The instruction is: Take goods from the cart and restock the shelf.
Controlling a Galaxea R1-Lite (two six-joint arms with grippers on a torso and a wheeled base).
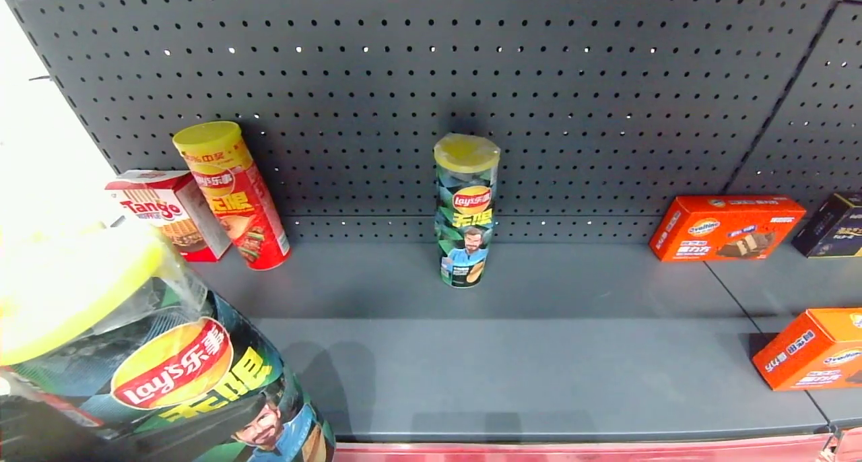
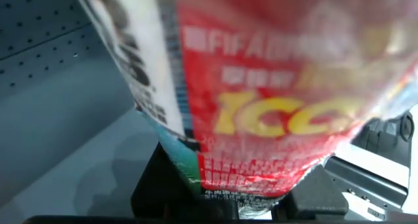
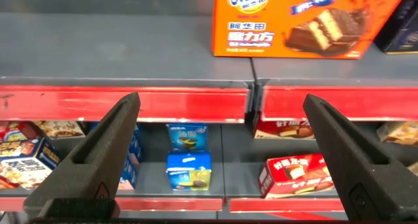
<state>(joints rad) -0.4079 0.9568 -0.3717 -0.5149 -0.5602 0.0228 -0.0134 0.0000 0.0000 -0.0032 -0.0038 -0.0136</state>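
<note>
left claw [image 2: 235, 201] clamped the chips can [image 1: 168, 368], axis tilted, lid toward 10 o'clock; bare shelf [image 1: 539, 354] sat at its 2 o'clock (left arm nearer). right claw [image 3: 221, 100] gaped, empty.

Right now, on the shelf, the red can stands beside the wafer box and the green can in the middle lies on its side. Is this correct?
One point is wrong: the green can stands upright, as the head view shows. The red can does stand beside the wafer box.
</note>
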